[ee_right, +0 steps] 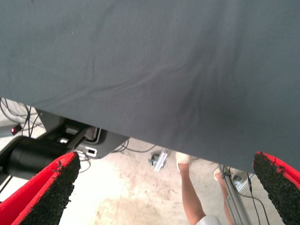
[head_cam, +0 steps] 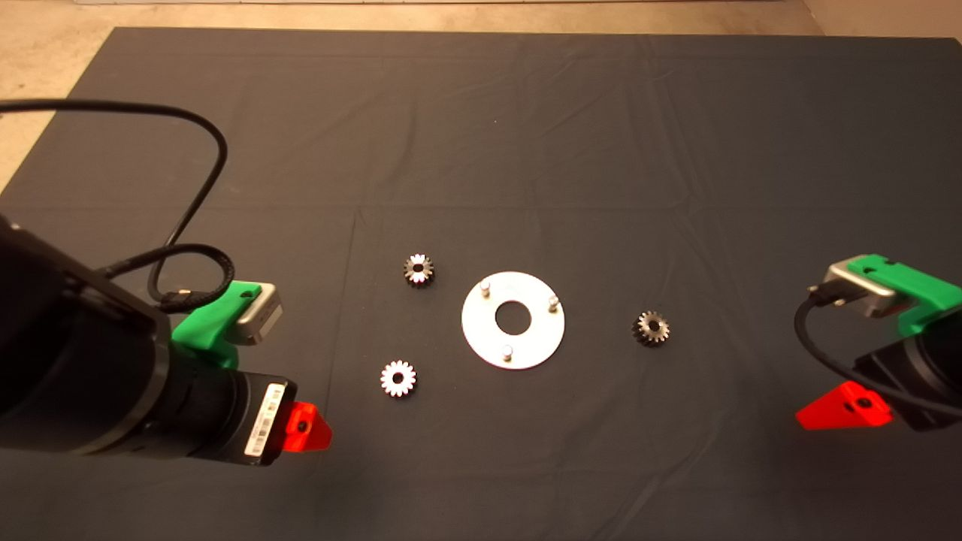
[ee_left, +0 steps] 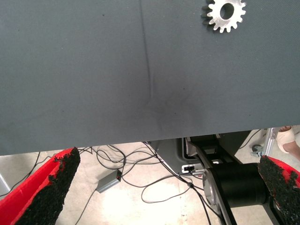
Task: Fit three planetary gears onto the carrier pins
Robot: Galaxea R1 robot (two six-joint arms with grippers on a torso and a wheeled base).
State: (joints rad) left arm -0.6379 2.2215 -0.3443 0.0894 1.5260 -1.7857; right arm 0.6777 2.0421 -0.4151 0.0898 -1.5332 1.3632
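Observation:
The round silver disc (head_cam: 539, 336) lies mid-mat, and its three carrier pins (head_cam: 485, 288) stand bare in a triangle. Three planetary gears lie flat around it: one behind and to its left (head_cam: 418, 270), one in front and to its left (head_cam: 398, 378), and a darker one to its right (head_cam: 651, 328). My left gripper (head_cam: 307, 430) hovers well above the mat at the left, open and holding nothing, a short way left of the front-left gear (ee_left: 226, 14). At the right edge my right gripper (head_cam: 838, 409) is also open and holds nothing, well right of the dark gear.
The dark mat (head_cam: 481, 150) has shallow creases. Past its near edge the wrist views show the floor with cables (ee_left: 140, 173), the robot's base (ee_right: 37, 157) and a person's legs (ee_right: 187, 187).

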